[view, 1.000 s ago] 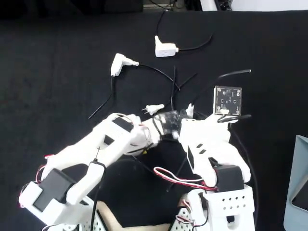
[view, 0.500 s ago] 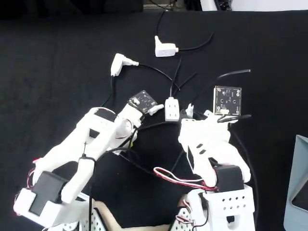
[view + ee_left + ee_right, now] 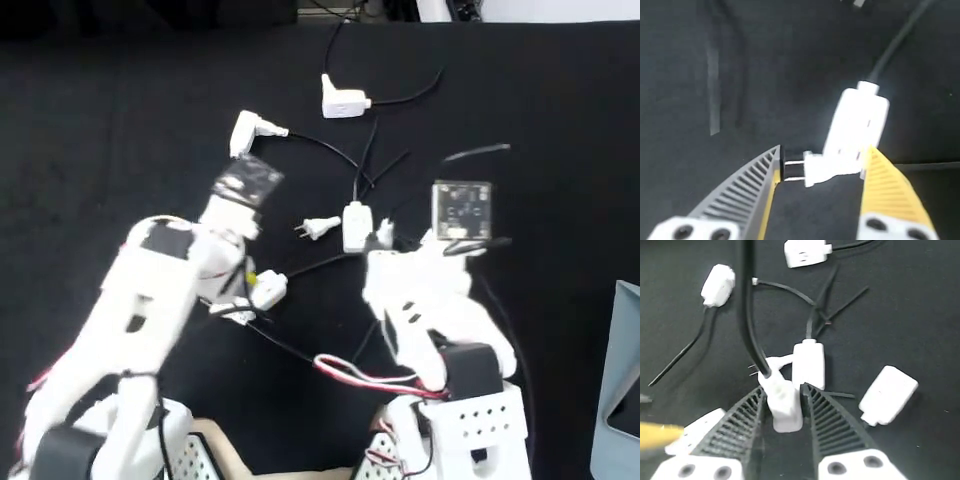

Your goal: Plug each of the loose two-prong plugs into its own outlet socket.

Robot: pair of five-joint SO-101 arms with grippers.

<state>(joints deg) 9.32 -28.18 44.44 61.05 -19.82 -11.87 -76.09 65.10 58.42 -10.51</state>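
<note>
High view showed two white arms leaning out over the black table [image 3: 120, 90], with cables strewn between them. In the left wrist view, the left gripper [image 3: 822, 152] stood spread wide, with its grey finger on one side and its yellow finger on the other side of a white angled plug [image 3: 856, 125] lying flat on the cloth. The plug's two prongs [image 3: 792, 170] pointed at the grey finger, and I could not make out whether either finger pressed on it. In the right wrist view, the right gripper [image 3: 782, 388] was clenched on a second plug [image 3: 784, 410], whose black cable [image 3: 747, 315] rose away from the fingers. Just beyond those fingertips lay a white socket block [image 3: 808, 365]. The high view showed a third plug [image 3: 320, 228] just beside that block, its prongs turned away from it. Farther out on the table sat a far socket [image 3: 804, 251], and a loose white block [image 3: 888, 394] lay near the right gripper, off to one side.
</note>
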